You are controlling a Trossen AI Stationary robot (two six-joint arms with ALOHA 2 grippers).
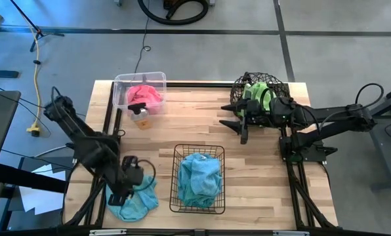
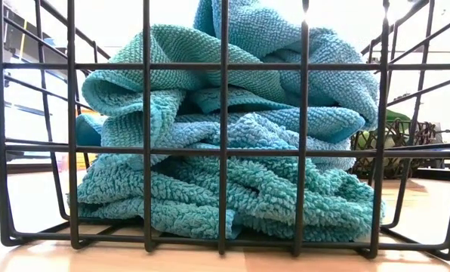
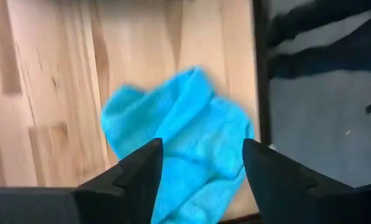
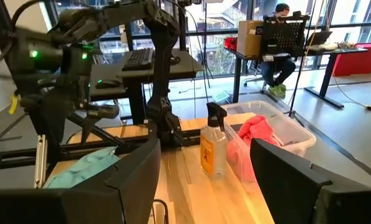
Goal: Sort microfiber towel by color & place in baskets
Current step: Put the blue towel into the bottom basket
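A wooden tabletop (image 1: 261,164) carries three baskets and a scatter of fuzzy towels. At its front centre stands the black wire basket (image 1: 197,178), its long side running front to back, heaped with crumpled light blue towels (image 1: 200,176) that fill the low view behind the grid. At the back left sits the clear plastic tub (image 1: 140,92), holding a bunched pink towel (image 1: 145,96), with a small spray bottle (image 1: 140,116) just in front of it. At the back right, the round wire basket (image 1: 258,92) holds a lime green towel (image 1: 257,96).

The left gripper (image 1: 119,195) hangs over the front left corner, its fingers spread wide above a loose blue towel (image 3: 180,157) that lies rumpled on the wood near the table's edge; the fingers are still well clear of the cloth.

The right gripper (image 1: 238,124) sits just beside the round basket, pointing toward the tub, fingers spread apart and holding nothing.
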